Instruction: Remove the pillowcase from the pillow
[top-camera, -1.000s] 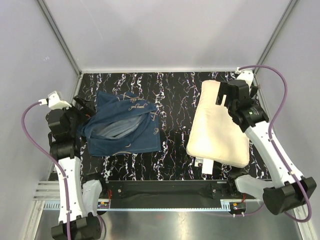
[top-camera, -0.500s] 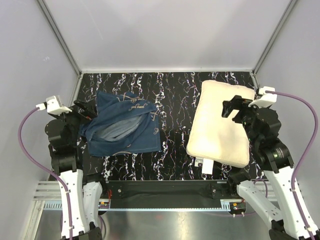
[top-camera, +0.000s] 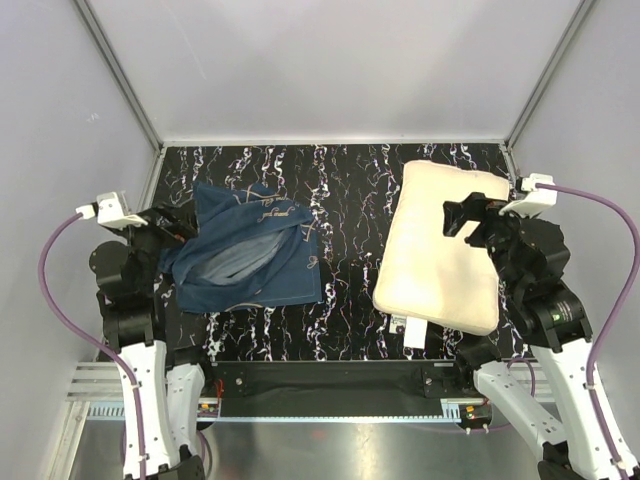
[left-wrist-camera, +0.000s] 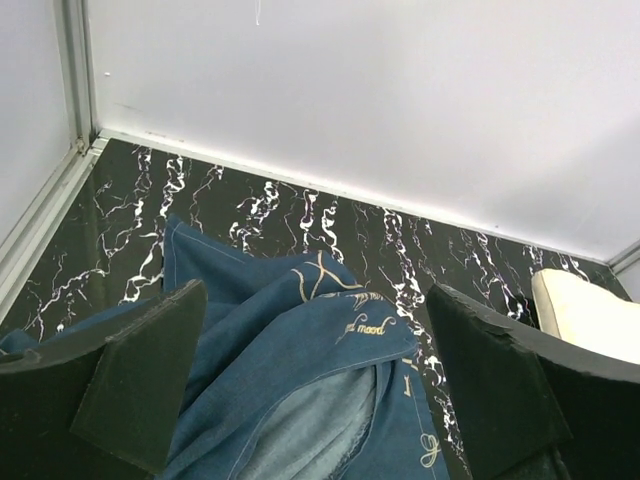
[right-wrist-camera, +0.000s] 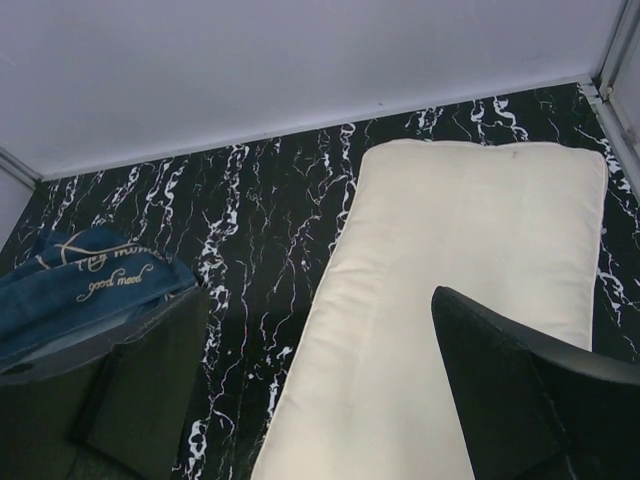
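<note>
Left gripper (left-wrist-camera: 317, 295) spread wide, nothing held, fingers (left-wrist-camera: 140, 380) at 7 and 5 o'clock. Between them, at 6, the crumpled navy pillowcase (left-wrist-camera: 290, 400) lies on the black marbled table (left-wrist-camera: 450, 250), gold lettering showing. Cream pillow (left-wrist-camera: 590, 320) corner peeks in at 4 o'clock.

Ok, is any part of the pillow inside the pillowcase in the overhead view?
No, the pillow lies bare on the right, apart from the pillowcase crumpled on the left, with table showing between them.

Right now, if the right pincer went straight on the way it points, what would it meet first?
Probably the pillow: the open right pincer frames its cream surface in the wrist view, though depth is unclear.
</note>
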